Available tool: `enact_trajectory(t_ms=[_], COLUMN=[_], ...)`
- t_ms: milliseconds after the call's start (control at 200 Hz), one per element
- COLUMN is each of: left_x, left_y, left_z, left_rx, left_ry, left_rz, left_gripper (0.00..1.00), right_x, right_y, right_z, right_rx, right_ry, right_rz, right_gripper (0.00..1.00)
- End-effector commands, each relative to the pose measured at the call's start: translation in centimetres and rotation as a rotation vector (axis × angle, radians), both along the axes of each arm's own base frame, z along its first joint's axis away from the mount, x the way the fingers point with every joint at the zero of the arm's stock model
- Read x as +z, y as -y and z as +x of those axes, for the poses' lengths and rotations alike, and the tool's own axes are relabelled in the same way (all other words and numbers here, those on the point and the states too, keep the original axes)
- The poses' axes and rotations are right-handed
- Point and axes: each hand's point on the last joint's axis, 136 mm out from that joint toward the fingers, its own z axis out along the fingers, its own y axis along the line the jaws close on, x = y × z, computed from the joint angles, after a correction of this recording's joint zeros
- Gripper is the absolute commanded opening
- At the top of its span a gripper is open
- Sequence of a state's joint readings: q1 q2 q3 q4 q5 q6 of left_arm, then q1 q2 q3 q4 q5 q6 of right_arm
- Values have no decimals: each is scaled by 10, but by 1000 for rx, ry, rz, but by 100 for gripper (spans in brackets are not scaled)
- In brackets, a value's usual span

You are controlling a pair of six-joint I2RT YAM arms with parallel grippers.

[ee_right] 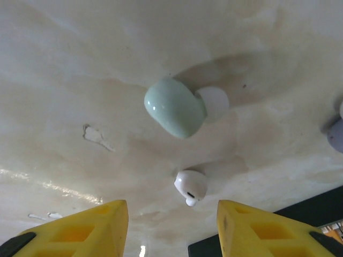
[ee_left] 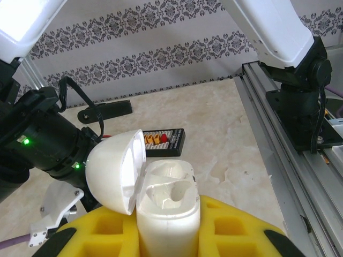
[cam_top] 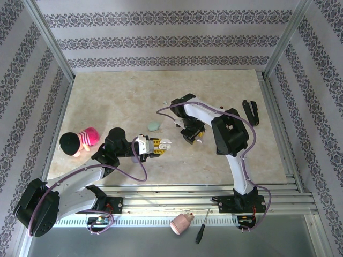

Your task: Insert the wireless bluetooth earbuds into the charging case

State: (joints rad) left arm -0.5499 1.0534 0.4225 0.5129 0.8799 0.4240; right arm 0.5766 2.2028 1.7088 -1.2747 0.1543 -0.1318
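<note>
My left gripper [cam_top: 156, 144] [ee_left: 169, 238] is shut on the white charging case [ee_left: 170, 211] [cam_top: 164, 143], held upright between the yellow fingers [ee_left: 102, 235]. Its lid [ee_left: 114, 171] hangs open to the left, and the wells I can see hold nothing. Just above the table, my right gripper [cam_top: 193, 137] [ee_right: 172, 208] stands open with nothing between its pads. A white earbud [ee_right: 191, 186] lies on the table just beyond the fingertips. Farther off lies a mint green earbud [ee_right: 174, 107] with a white tip. At the right edge is a lilac bud [ee_right: 336, 134].
A mint green case [cam_top: 154, 126] lies beyond the left gripper. Under the right arm there is a black connector board. A doll [cam_top: 80, 140] sits at the table's left. A black tool [cam_top: 250, 111] lies at the right. Below the front rail are a screwdriver [cam_top: 202, 227] and a pink chuck [cam_top: 181, 223].
</note>
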Motion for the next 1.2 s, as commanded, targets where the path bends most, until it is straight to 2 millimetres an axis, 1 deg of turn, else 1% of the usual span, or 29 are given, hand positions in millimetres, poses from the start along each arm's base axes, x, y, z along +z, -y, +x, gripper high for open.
enact_trajectory(t_ms=[0,105,260,430,680,829,939,989,1069,1194], left_x=[8,6,5,4,3,3,3,3,3,3], left_y=[4,4,4,5,5,5,5,5,5,6], left_z=[-9,-9,-9,-10,-12,-12,-13,-13,-13,-13], left_rx=[-44,-45,-48,-53,-65,-68,-69,-70,-70,-73], left_ry=[35,34,34,33,25,26,26,26,26,29], left_rz=[-4,4,5,6,8,8,9,9,9,11], left_gripper=[0,0,0,0,0,0,0,0,0,0], right_x=[-1,-6,-11,-16,-22,-18,-14,-13,-14,-15], right_y=[12,18,19,17,14,7,6,7,8,8], right_z=[5,8,8,11,12,11,10,10,10,9], right_rx=[12,7,-3,-17,-51,-64,-59,-60,-59,-58], right_ry=[-17,-23,-31,-25,-24,-20,-16,-13,-15,-16], right_rz=[-47,-60,-56,-50,-46,-10,-5,-1,-4,-5], right_gripper=[47,46,43,40,38,37,37,35,32,31])
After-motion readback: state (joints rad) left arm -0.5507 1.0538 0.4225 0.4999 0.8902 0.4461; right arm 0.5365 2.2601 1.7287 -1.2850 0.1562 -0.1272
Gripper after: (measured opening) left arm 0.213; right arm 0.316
